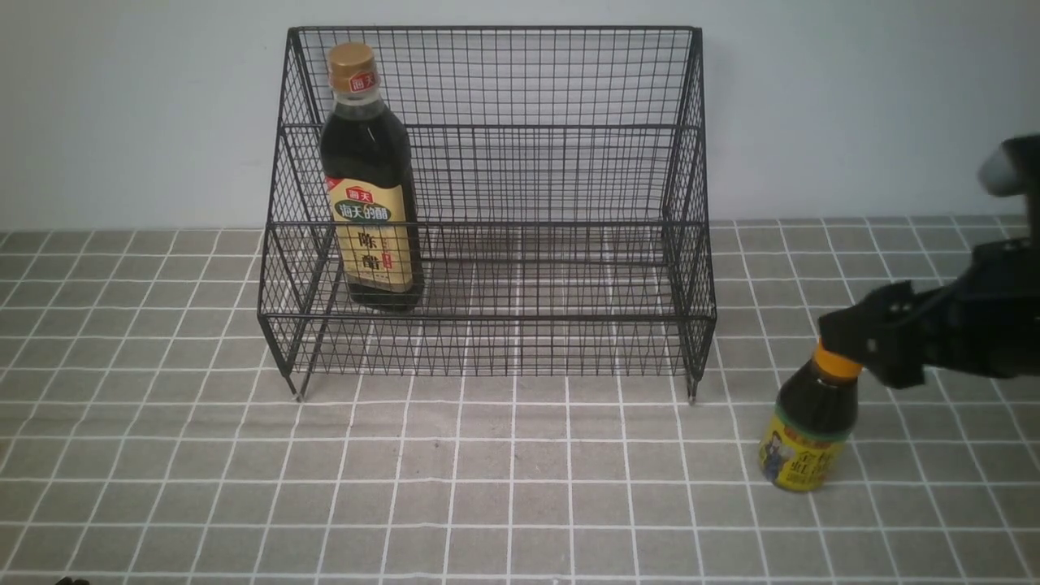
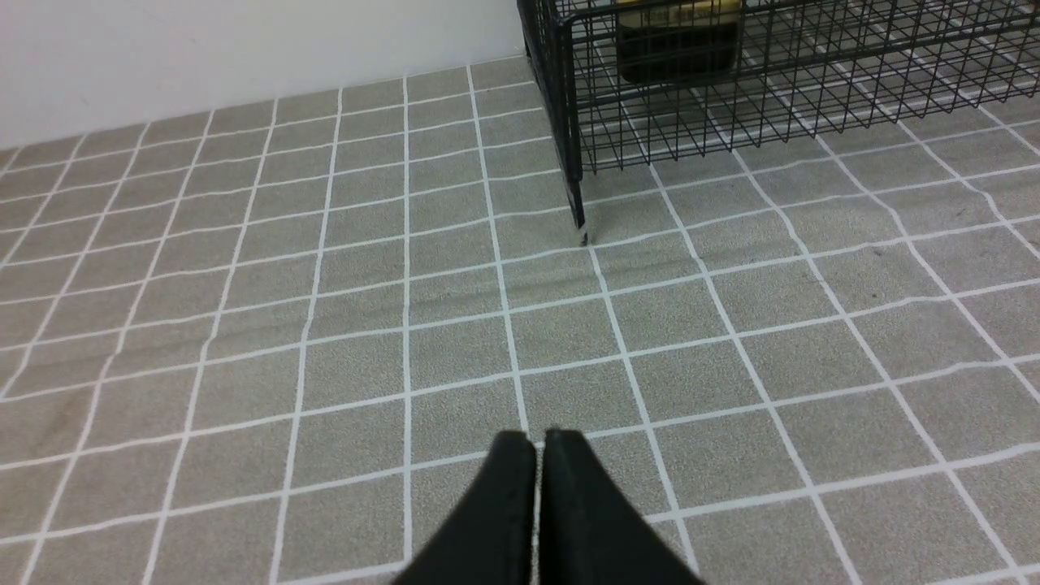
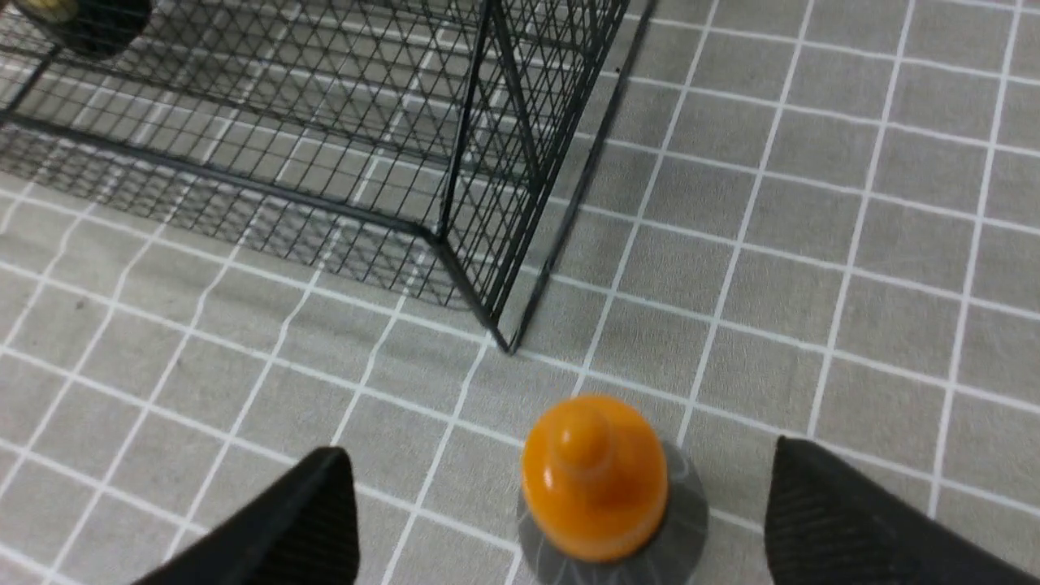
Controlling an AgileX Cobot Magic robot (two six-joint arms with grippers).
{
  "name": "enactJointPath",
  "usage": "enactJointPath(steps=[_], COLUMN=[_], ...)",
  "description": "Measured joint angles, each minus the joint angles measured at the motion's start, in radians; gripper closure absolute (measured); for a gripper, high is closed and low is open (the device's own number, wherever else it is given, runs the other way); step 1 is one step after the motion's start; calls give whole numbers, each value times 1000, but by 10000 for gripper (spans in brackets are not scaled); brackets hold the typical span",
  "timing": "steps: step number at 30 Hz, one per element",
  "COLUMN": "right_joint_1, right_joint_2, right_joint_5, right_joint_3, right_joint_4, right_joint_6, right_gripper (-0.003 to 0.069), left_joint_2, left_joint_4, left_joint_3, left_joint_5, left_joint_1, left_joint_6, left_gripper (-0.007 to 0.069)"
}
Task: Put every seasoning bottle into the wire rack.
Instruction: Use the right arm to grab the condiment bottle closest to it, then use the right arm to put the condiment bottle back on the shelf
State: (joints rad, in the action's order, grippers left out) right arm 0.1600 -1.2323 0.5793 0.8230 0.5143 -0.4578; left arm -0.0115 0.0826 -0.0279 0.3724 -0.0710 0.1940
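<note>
Item 1: my left jaws, pressed together, holding nothing, above the bench (image 2: 244, 325).
Item 2: tall bottle (image 1: 370, 187), upright in rack (image 1: 528, 345), well left of my right jaws.
Item 3: short bottle (image 1: 808, 422), upright on bench, its cap (image 3: 595, 479) between my right jaws, which are spread wide and not touching it.

The wire rack (image 1: 689, 244) is thin metal wire with a black, mostly matt coating. The tall bottle (image 1: 370, 154) is glossy and clear over dark liquid, with a satin printed label and a metallic gold cap (image 1: 352, 61). The short bottle (image 1: 812, 406) has a smooth, shiny orange plastic cap (image 3: 593, 479). The counter (image 2: 244, 325) is covered in a matt, grainy grey cloth, faintly creased. The right fingers (image 3: 845, 520) are matt black with finely ribbed faces. The left fingers (image 2: 504, 520) look smooth and matt black.
</note>
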Motion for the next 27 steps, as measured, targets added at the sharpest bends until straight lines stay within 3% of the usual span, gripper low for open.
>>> enactJointPath(steps=[3, 6, 8, 10, 11, 19, 27], right_joint_1=[2, 2, 2, 2, 2, 2, 7], right_joint_2=[-86, -139, -168, -189, -190, -129, -85], right_joint_5=[-37, -40, -42, -44, -53, 64, 242], right_joint_3=[0, 0, 0, 0, 2, 88, 393], right_joint_4=[-3, -5, -11, -11, -14, -51, -59], right_joint_6=[0, 0, 0, 0, -2, -8, -16], right_gripper=[48, 104, 195, 330, 357, 347, 347], left_joint_2=[0, 0, 0, 0, 0, 0, 0], left_joint_4=[0, 0, 0, 0, 0, -1, 0], left_joint_3=[0, 0, 0, 0, 0, 0, 0], left_joint_5=[0, 0, 0, 0, 1, 1, 1], left_joint_1=[0, 0, 0, 0, 0, 0, 0], left_joint_6=[0, 0, 0, 0, 0, 0, 0], left_gripper=[631, 631, 631, 631, 631, 631, 631])
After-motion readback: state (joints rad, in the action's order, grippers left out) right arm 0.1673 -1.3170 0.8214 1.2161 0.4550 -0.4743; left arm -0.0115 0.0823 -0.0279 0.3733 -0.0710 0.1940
